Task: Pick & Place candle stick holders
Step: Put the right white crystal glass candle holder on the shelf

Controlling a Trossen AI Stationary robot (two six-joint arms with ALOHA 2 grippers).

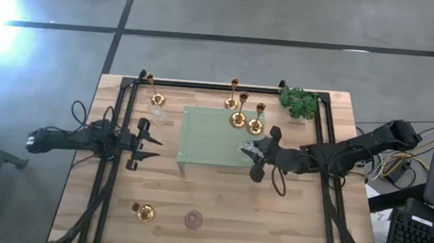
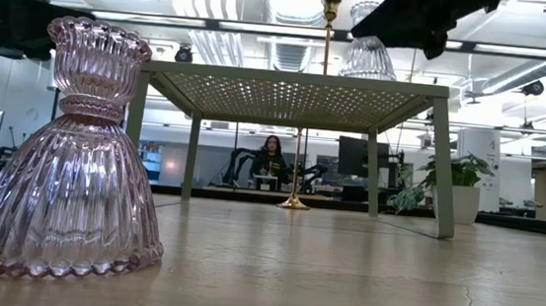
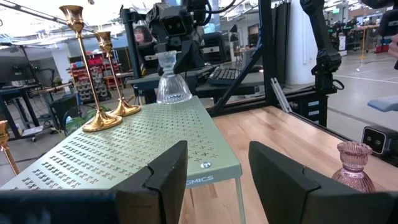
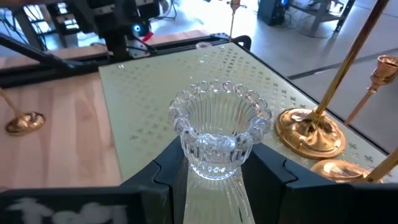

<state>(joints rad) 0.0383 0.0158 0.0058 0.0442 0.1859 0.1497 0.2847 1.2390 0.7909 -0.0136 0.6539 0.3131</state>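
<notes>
Wooden tabletop [image 1: 218, 207] carries a pale green tray [image 1: 211, 140] at its middle. On the left, the left gripper [image 1: 150, 144] hovers beside the tray's edge, fingers apart and empty. A clear glass holder [image 1: 157, 115] and brass holder [image 1: 156, 98] stand behind it; a brass holder [image 1: 144, 212] and the pink glass holder [image 1: 193, 220] sit at the near edge. On the right, the right gripper [image 4: 214, 163] clamps a clear glass cup holder [image 4: 217, 134] over the tray, its lower half hidden by the fingers. Two brass holders [image 1: 237, 117] stand on the tray nearby.
</notes>
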